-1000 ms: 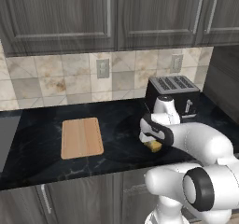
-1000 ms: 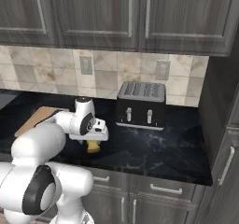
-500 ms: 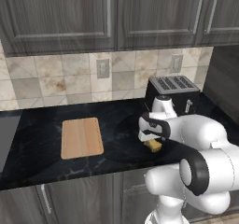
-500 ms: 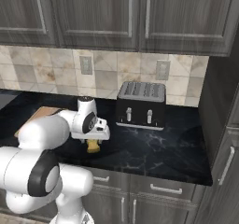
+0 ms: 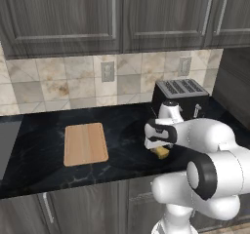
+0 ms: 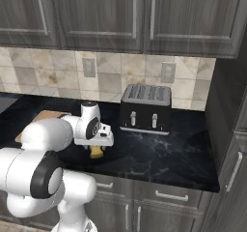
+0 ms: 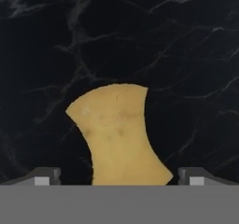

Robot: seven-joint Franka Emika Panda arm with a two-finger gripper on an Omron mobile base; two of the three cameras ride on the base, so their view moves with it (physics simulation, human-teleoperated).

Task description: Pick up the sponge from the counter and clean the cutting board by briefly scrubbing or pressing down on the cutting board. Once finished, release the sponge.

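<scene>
The yellow sponge (image 7: 119, 136) lies on the black counter (image 7: 177, 55), directly below my hand. My gripper (image 7: 119, 176) is open, one fingertip on each side of the sponge, neither touching it. In the left base view the sponge (image 5: 161, 152) peeks out under the gripper (image 5: 157, 147); from the right base view the sponge (image 6: 97, 151) shows beneath the gripper (image 6: 98, 144) too. The light-tan cutting board (image 5: 85, 143) lies flat on the counter to the left of the hand; its corner (image 6: 42, 115) shows behind my arm.
A black toaster (image 5: 179, 97) stands against the tiled wall just behind the hand, also seen as the toaster (image 6: 144, 108) in the right base view. Dark cabinets hang above. The counter's front edge (image 5: 97, 182) runs close to the sponge.
The hand has sunk slightly toward the sponge and stayed open. The sponge and the cutting board have not moved.
</scene>
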